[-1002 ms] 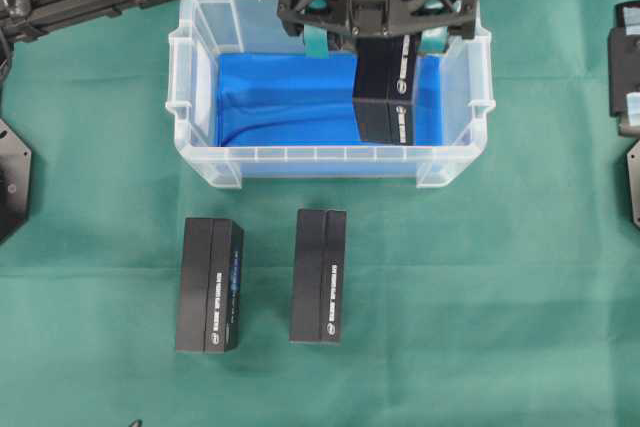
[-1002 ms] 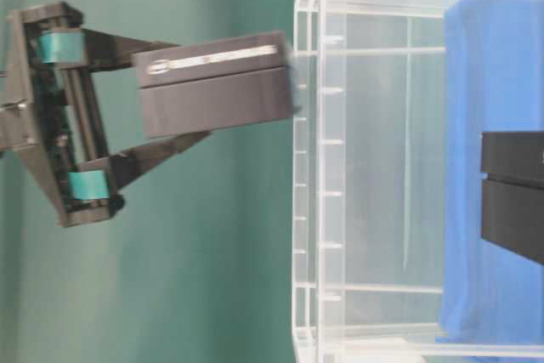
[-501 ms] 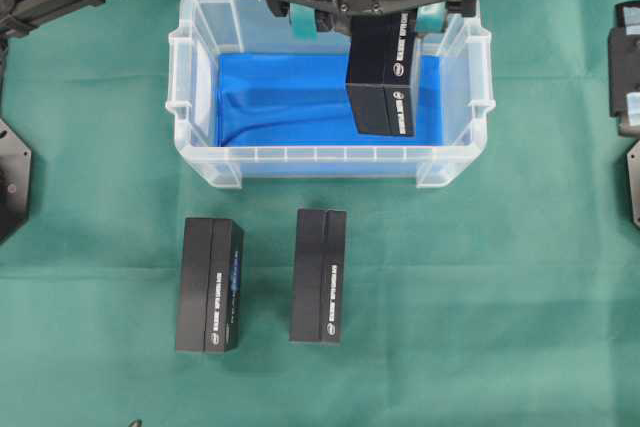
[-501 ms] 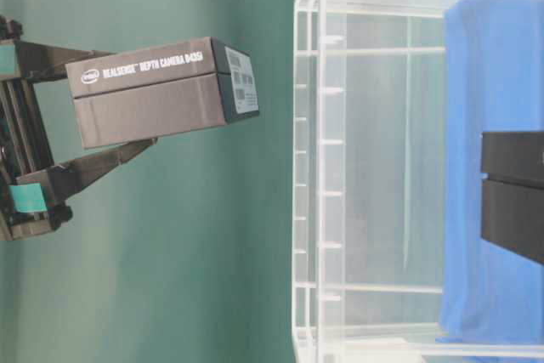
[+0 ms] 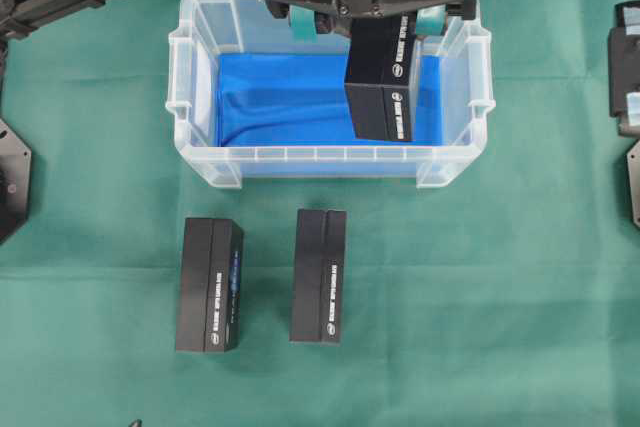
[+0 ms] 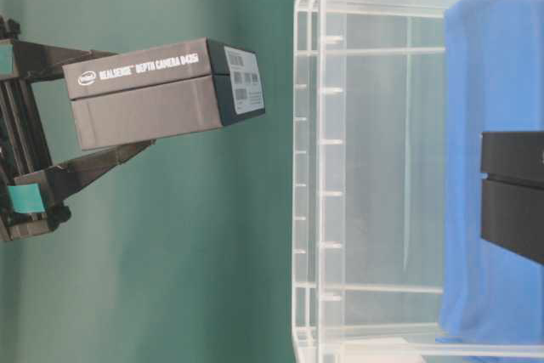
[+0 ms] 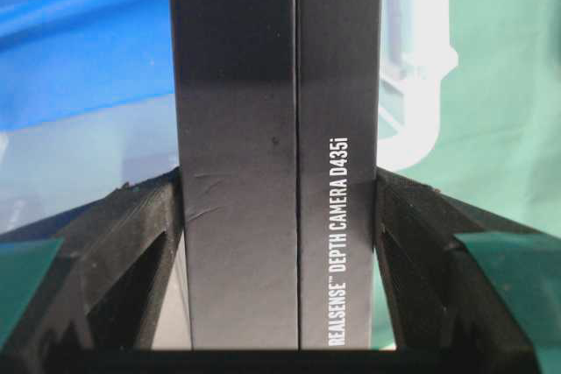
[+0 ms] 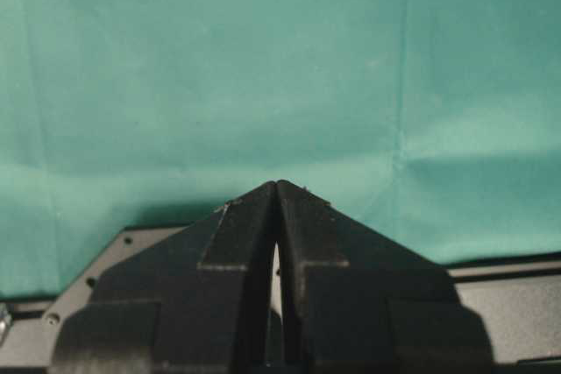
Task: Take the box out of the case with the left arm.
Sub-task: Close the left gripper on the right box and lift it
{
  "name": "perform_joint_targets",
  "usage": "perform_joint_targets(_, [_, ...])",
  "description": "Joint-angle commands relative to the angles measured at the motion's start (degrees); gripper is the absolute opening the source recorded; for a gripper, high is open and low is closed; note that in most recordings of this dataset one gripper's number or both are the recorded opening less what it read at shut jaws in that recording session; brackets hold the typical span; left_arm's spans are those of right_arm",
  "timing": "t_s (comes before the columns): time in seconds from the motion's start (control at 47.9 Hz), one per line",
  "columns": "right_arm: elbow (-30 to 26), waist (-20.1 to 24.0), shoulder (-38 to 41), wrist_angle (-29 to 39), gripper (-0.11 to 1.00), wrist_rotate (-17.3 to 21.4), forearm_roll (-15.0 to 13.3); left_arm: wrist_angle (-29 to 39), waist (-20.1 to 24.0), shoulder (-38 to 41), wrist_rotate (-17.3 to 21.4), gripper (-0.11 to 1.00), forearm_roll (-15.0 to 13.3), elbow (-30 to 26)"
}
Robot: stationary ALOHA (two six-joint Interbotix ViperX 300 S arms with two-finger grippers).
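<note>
Left gripper (image 7: 279,216) jaws clamped on both long sides of black box (image 5: 381,75); fingers (image 7: 145,251) flush against it. Box lifted clear above case (image 5: 200,97), over its right half, tilted; table-level view shows gap between box end and case rim. Blue lining (image 5: 280,97) in case bottom. Two more black boxes (image 5: 210,284) (image 5: 318,275) on desk (image 5: 480,277) in front of case. Right gripper (image 8: 276,194) jaws pressed together, holding nothing, parked over green desk right of case.

Two black boxes (image 5: 210,284) on green cloth (image 5: 480,297)
</note>
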Motion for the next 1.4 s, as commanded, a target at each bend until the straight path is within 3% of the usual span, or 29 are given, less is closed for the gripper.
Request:
perform_joint_targets(0.0, [-0.70,-0.09,0.00,-0.09,0.03,0.09,0.09,-0.18,0.00,-1.85,0.09,0.62,0.18,-1.76])
perform_joint_targets(1.378, [-0.70,0.00,-0.09,-0.18,0.03,0.09,0.09,-0.18,-0.18,-2.20,0.09,0.60,0.18,-2.11])
